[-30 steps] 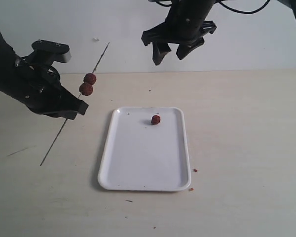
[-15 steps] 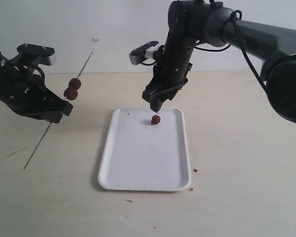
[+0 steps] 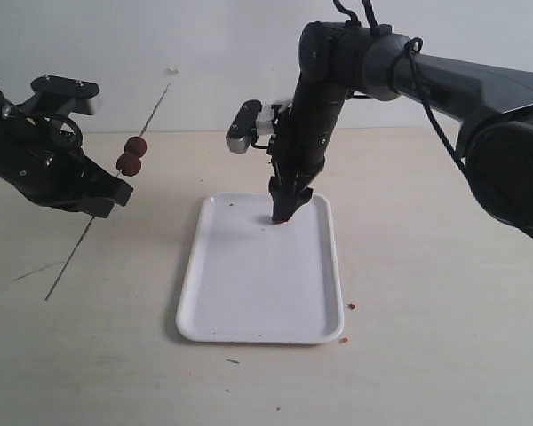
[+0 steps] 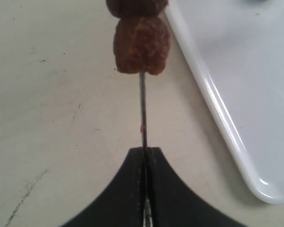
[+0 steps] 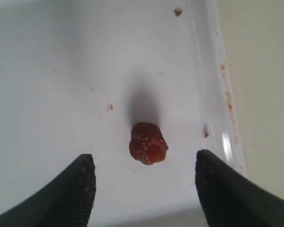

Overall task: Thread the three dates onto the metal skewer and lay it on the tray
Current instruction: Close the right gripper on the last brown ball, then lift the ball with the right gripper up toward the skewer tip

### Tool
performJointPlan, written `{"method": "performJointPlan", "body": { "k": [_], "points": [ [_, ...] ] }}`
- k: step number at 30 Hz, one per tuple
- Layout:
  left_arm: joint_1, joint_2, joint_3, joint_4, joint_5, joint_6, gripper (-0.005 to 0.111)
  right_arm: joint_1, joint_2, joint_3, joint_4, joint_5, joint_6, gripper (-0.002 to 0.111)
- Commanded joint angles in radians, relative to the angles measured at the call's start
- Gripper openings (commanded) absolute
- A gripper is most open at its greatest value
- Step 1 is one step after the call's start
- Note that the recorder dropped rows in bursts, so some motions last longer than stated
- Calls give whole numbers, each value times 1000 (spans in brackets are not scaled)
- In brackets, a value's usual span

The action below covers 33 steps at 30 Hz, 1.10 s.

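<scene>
Left of the tray [image 3: 249, 334], the skewer [image 3: 155, 106] carrying two dates [image 3: 131, 155] is clamped in the left gripper [image 3: 115, 191]. At the tray's far end, the third date [image 5: 148, 143] is straddled by the wide-open right gripper [image 3: 285, 209]; it should be centred, then pinched gently.

Your left gripper [image 4: 145, 158] clamped on the skewer [image 4: 142, 113], two dates [image 4: 141, 45] threaded further along, tray [image 4: 255, 71] edge just beside.

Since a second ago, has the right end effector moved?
Yes. The right end effector has come down from high over the far end of the tray to the tray, with open jaws either side of the loose date.
</scene>
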State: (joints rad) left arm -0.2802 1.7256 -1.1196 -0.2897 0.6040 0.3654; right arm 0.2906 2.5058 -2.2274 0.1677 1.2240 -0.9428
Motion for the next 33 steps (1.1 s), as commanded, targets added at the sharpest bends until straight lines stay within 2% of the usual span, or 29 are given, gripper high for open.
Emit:
{"method": "performJointPlan", "body": {
  "k": [1,16,17,21,25,28,33],
  "points": [
    [2,-4,2,-1,-14,1,0,-1,27,1,6,-3,-15,59],
    [2,-4,2,-1,-14,1,0,-1,87,1,21,-77,-15,59],
    [2,-4,2,-1,-14,1,0,-1,89,1,21,-77,-15,57],
    [2,-4,2,-1,-14,1,0,-1,89,1,14,-77,4,35],
    [2,-4,2,-3,-14,1,0,-1,89,1,14,-77,4,24],
    [2,-4,2,-3,-14,1,0,-1,89,-4,14,-72,36,19],
    [2,-4,2,-3,-14,1,0,-1,66,-5,14,-49,113,19]
  ]
}}
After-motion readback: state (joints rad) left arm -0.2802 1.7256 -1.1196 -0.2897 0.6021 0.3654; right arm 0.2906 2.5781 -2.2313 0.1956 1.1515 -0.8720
